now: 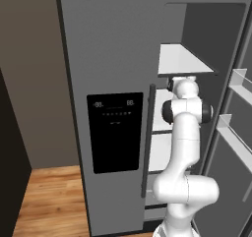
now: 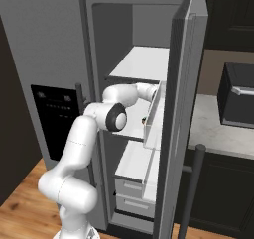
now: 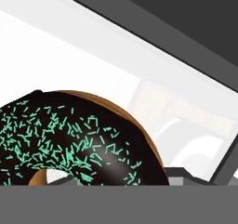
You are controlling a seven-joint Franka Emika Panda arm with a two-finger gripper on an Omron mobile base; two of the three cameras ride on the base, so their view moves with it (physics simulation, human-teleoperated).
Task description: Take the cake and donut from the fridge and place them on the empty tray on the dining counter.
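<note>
Your arm reaches into the open right compartment of the fridge (image 1: 113, 49), wrist level with the middle white shelf (image 3: 69, 46), just under the upper shelf. From the left base view, the hand is buried behind the arm's own wrist joints; from the right base view, the open fridge door (image 2: 178, 109) and its door bin cover the hand's end. So you cannot see the pincer's fingers in either base view, and along the hand view's bottom edge they are not clear enough to read. I cannot tell whether the pincer is open, closed, or gripping anything.

The donut (image 3: 69, 144) sits directly in front of the pincer, very close, lying on the white shelf. Its chocolate icing with green sprinkles faces up toward you, the tan edge shows along its far rim, and its hole lies low, right by the pincer. Whether the fingers touch it, you cannot tell.

Beyond the donut, past the pincer, the shelf runs to the grey inner wall of the fridge.
</note>
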